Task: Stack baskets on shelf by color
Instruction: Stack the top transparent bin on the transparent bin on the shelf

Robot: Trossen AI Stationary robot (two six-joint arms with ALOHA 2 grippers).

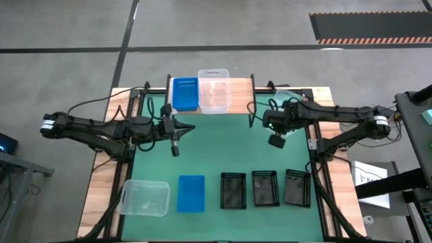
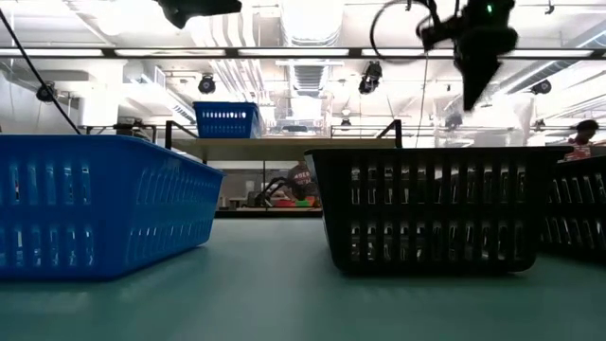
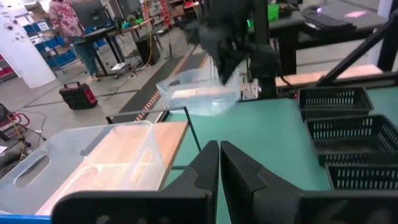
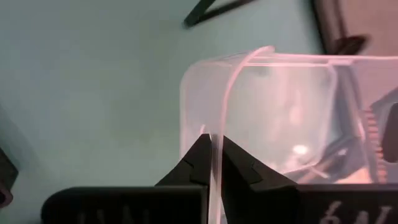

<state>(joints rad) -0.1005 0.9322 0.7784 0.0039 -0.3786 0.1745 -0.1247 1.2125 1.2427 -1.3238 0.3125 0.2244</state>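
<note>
On the shelf [image 1: 239, 112] at the table's far edge stand a blue basket [image 1: 183, 94] and a clear basket [image 1: 214, 90]. My right gripper [image 4: 213, 163] is shut on another clear basket [image 3: 200, 94], held above the table right of the shelf. My left gripper [image 3: 219, 163] is shut and empty, above the table just in front of the shelf's left part [image 1: 175, 145]. Near the front edge rest a clear basket [image 1: 145, 198], a blue basket [image 1: 191, 194] and three black baskets [image 1: 233, 190], [image 1: 265, 187], [image 1: 298, 187]. My right gripper pinches the clear basket's rim and wall [image 4: 216, 142] between its two fingers, one finger inside and one outside. The fingers come from above, pointing down. The basket hangs tilted below the gripper, lifted clear of the table, as the left wrist view shows.
The green table top [image 1: 223, 145] between the shelf and the front row is bare. The low view shows the blue basket [image 2: 95, 204] and a black basket [image 2: 431, 204] close up. A person [image 3: 65, 18] stands in the room beyond the table.
</note>
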